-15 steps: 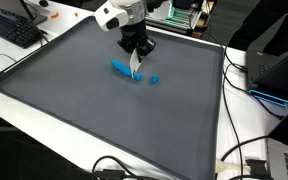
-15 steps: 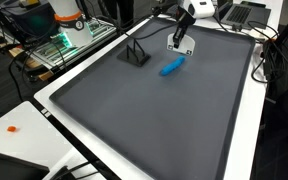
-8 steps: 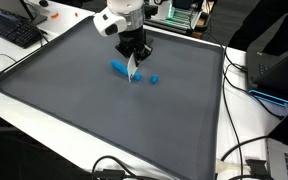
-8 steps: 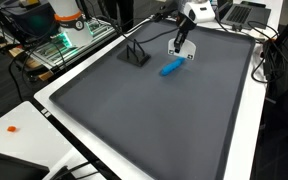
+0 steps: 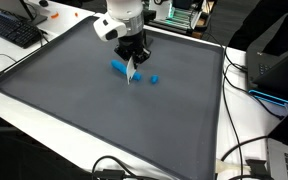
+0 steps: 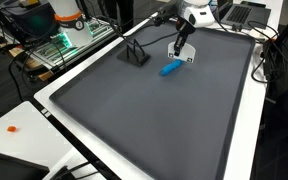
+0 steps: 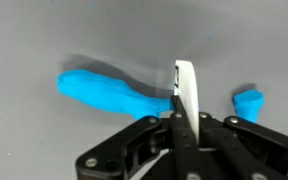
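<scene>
The surface (image 5: 44, 75) is a dark grey mat with a raised rim. A black stand (image 6: 134, 55) sits on it, well apart from the jaws. A keyboard (image 5: 14, 30) lies off the mat.

The jaws are closed tight on a thin white blade (image 7: 185, 90), held edge-on and pointing down at the surface. A blue bar (image 7: 109, 92) lies flat beside the blade. A blue chip (image 7: 248, 103) lies near the blade on its other side, apart from it.

The bar is matt and rounded, thick at one end and tapering toward the blade. The chip is small and blocky. The blade is flat and smooth.

The wrist view shows the bar's narrow end meeting the blade. In an exterior view the bar (image 6: 170, 68) shows plainly, and we can make out the blade there.
</scene>
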Motion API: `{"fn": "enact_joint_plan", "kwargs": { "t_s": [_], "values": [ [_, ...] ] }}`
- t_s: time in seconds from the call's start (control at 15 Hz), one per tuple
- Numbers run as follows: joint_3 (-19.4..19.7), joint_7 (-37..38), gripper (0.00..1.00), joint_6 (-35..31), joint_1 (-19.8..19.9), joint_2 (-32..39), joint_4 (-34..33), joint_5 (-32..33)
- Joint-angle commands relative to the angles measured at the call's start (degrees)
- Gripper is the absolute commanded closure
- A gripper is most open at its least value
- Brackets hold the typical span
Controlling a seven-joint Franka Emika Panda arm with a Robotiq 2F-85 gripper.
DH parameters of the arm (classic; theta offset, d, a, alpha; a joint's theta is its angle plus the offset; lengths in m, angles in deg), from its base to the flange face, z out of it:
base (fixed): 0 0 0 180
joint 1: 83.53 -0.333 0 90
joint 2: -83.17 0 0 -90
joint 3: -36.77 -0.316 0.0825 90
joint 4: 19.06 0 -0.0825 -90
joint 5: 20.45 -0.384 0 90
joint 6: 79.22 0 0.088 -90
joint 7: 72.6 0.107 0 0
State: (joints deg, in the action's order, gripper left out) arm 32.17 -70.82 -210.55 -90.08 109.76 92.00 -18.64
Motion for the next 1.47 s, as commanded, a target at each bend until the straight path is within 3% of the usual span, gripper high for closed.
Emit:
{"fn": "enact_joint_plan", "kwargs": {
  "t_s": [0.0, 1.4],
  "values": [
    [0.25, -0.15, 0.99, -0.82, -0.26, 1.50, 0.03, 0.45],
    [-1.17, -1.18, 0.99, 2.06, 0.42, 2.68, 0.40, -2.84]
  ]
}}
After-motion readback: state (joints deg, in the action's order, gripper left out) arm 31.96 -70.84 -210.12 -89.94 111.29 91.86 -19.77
